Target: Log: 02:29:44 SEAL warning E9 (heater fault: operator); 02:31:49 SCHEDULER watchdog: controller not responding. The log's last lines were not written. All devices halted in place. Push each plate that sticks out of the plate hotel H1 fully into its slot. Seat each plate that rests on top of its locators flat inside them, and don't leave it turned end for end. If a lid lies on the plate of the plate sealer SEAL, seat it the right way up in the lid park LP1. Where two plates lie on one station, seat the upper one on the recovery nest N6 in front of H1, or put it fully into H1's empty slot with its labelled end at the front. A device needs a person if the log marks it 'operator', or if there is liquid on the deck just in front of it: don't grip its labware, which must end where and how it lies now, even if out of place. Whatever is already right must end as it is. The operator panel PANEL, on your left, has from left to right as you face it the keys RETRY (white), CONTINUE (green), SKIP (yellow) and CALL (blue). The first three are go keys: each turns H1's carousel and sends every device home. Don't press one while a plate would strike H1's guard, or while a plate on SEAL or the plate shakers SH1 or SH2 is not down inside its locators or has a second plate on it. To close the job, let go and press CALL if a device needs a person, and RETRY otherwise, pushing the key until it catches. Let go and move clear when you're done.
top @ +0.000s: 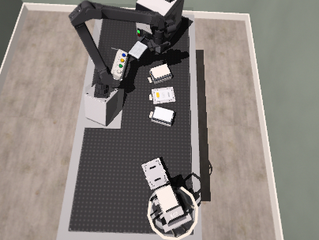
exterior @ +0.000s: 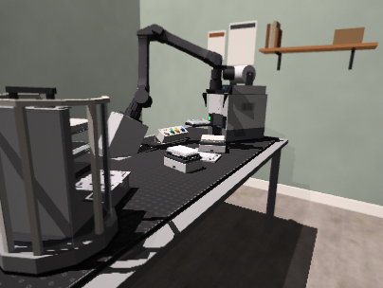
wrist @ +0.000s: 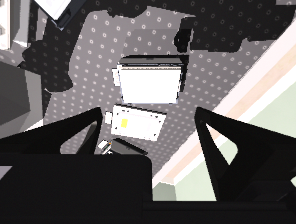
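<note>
My gripper hangs open and empty high over the far end of the deck, just in front of the sealer SEAL; in the wrist view the fingers stand wide with nothing between them. Below them lie a white-topped plate on the nearest station and a plate with yellow patches on the middle station. A third station carries a white plate. The panel PANEL with its coloured keys lies to the left of my gripper.
A grey tray lies between the panel and the sealer. The plate hotel H1 stands at the near end with a white plate in it, and the nest N6 lies in front of it. The arm's base box stands at the left.
</note>
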